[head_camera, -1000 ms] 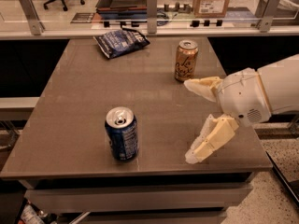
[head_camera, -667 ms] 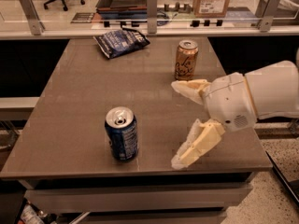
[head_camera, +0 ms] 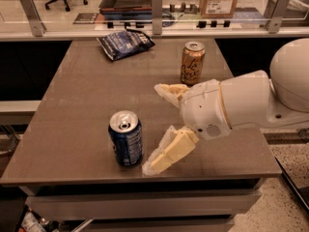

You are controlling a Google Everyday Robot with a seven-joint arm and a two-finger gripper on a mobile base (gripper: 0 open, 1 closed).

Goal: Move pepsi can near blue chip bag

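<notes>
The pepsi can (head_camera: 126,138) stands upright near the table's front edge, dark blue with a silver top. The blue chip bag (head_camera: 124,43) lies at the far left-middle of the table, wrinkly and navy. My gripper (head_camera: 157,127) is open just right of the pepsi can, a little apart from it. One cream finger (head_camera: 170,92) points left above the table and the other finger (head_camera: 168,152) reaches down-left close to the can's base. Nothing is between the fingers.
A gold-tan can (head_camera: 192,63) stands upright at the back right, behind my arm. The grey table (head_camera: 72,110) has its front edge just below the pepsi can. A glass rail (head_camera: 156,6) with a cardboard box (head_camera: 220,0) runs behind the table.
My gripper has moved left across the table toward the pepsi can, staying open. The cans and the bag have not moved.
</notes>
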